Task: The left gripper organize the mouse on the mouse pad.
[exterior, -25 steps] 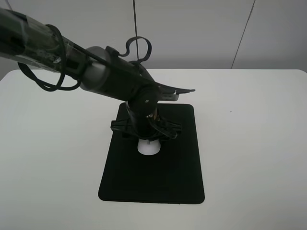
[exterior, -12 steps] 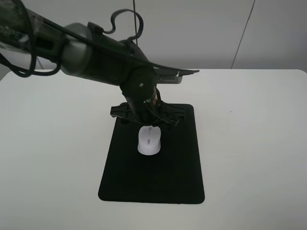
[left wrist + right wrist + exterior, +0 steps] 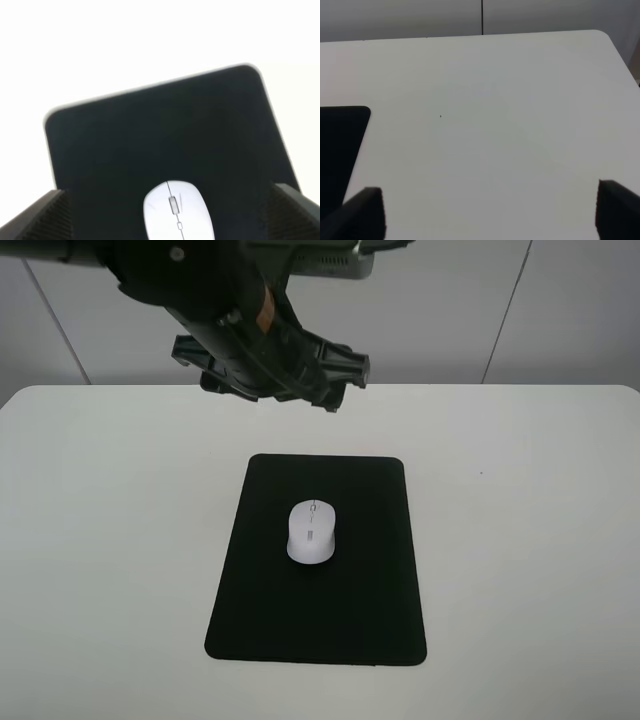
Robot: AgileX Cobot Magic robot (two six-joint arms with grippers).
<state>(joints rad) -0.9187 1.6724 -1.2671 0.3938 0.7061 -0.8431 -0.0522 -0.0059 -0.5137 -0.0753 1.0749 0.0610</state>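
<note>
White worktop (image 3: 520, 540), one of it, fills nearly everything I can see, with a pale grey wall behind its far edge. Two robot arms serve it, each ending in one hand.

Of the two, only the left hand (image 3: 275, 380) shows from the high view. It hangs in the air over the far side of the worktop, well apart from what lies below. Its two dark fingers (image 3: 42, 217) are spread wide and have hold of nothing. In its own wrist view they sit at either side, with bare pad and the mouse showing below between them.

The right hand (image 3: 490, 212) is likewise spread wide, its two fingertips far apart with only bare white worktop under them and nothing held. One rounded corner of the pad shows at the edge of that wrist view.

One mouse pad (image 3: 330, 610), a flat matte black rectangle with rounded corners, lies near the middle of the worktop, its long sides running from near to far.

It bears the one white mouse (image 3: 311, 531). The mouse rests flat a little past the pad's middle, toward the far edge, with black showing all around it and its scroll wheel end pointing away.

Smallest of all, one tiny dark speck (image 3: 481, 474) sits on the worktop to the right of the pad.
</note>
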